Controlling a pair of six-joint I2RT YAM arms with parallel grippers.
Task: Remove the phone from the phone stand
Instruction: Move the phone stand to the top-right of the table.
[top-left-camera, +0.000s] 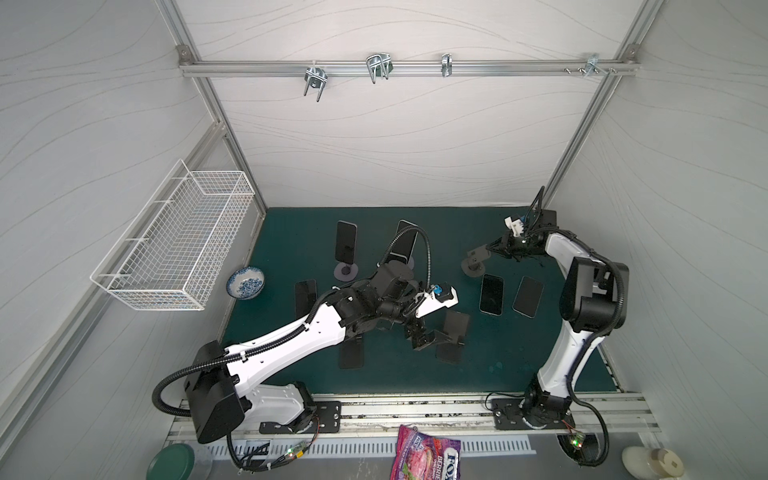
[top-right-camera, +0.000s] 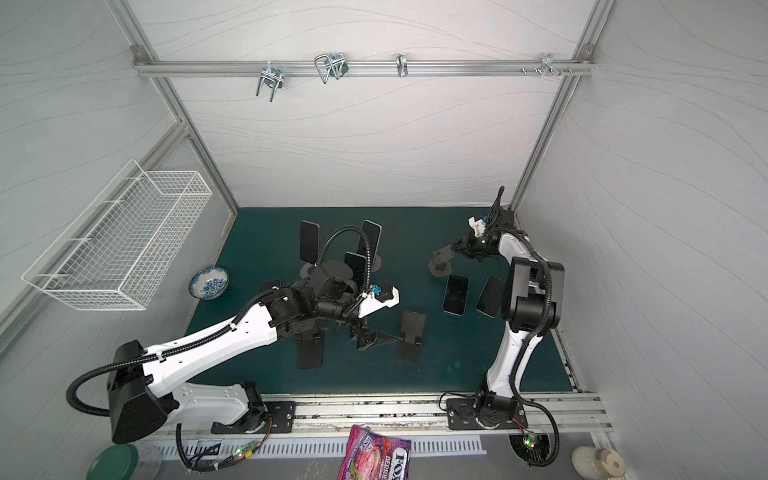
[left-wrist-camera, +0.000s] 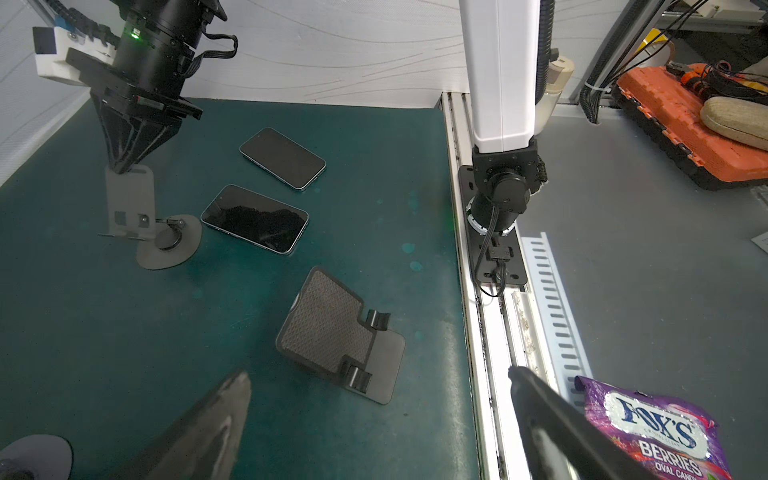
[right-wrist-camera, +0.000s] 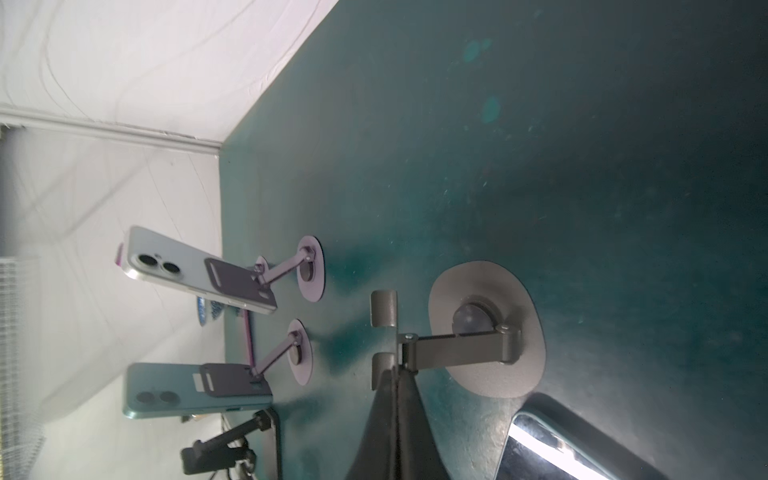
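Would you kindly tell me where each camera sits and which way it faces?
Top views: overhead at the front, looking down at the mat and back wall; both show left arm and right arm.
Left wrist: faces across the mat toward the right arm; its own open jaws show.
Right wrist: looks along its shut jaws, which pinch the empty stand.
Shared: both wrist views show that stand and a flat phone beside it.

Open mat (top-left-camera: 519, 353) beside black stand (top-left-camera: 455, 328)
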